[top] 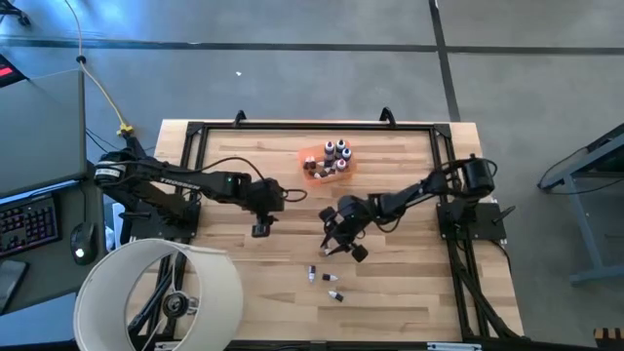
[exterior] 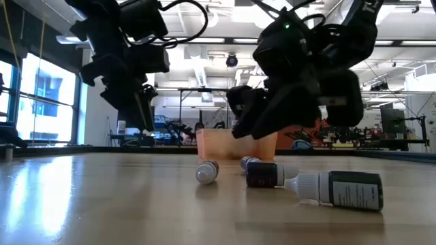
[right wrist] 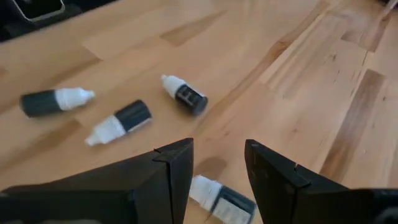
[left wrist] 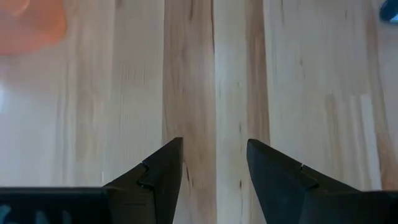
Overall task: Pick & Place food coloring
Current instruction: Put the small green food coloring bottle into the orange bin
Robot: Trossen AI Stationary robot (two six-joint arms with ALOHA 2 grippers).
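Loose bottles (right wrist: 118, 121) lie under the right gripper (right wrist: 217, 162), fingers parted, empty.

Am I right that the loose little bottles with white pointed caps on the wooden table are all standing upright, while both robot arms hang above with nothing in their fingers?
Not quite: the loose dark little bottles with white pointed caps lie on their sides on the wooden table, as the right wrist view shows. The rest holds: the left gripper and the right gripper hang above it with nothing in their open fingers.
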